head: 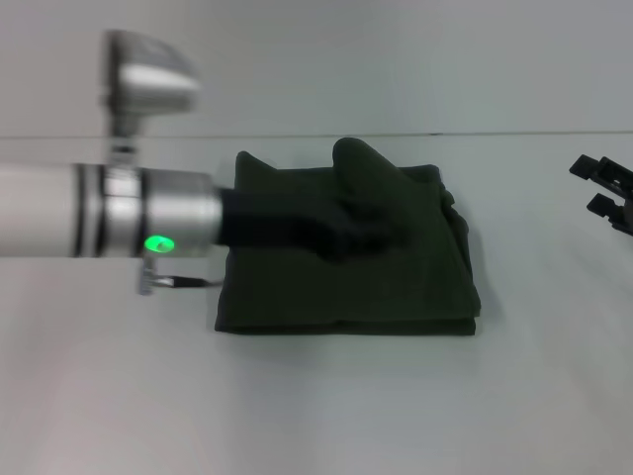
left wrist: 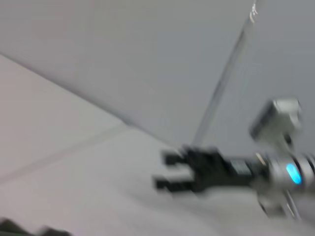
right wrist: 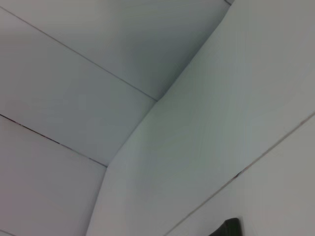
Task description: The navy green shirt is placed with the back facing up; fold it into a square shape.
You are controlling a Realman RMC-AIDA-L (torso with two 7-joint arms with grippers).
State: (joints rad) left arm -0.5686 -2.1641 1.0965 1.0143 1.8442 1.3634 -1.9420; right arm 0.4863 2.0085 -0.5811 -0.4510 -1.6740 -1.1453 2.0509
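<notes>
The dark olive-green soft cloth shirt lies folded into a thick, nearly square stack at the centre of the plain white table, its slightly longer side running from nine to three o'clock, layered edges showing along the six o'clock side. The left gripper reaches across it from nine o'clock, black against the cloth, and grips nothing, with a hump of fabric standing just beyond it toward twelve. The right gripper waits well apart at three o'clock, its two fingers spread with nothing between them.
</notes>
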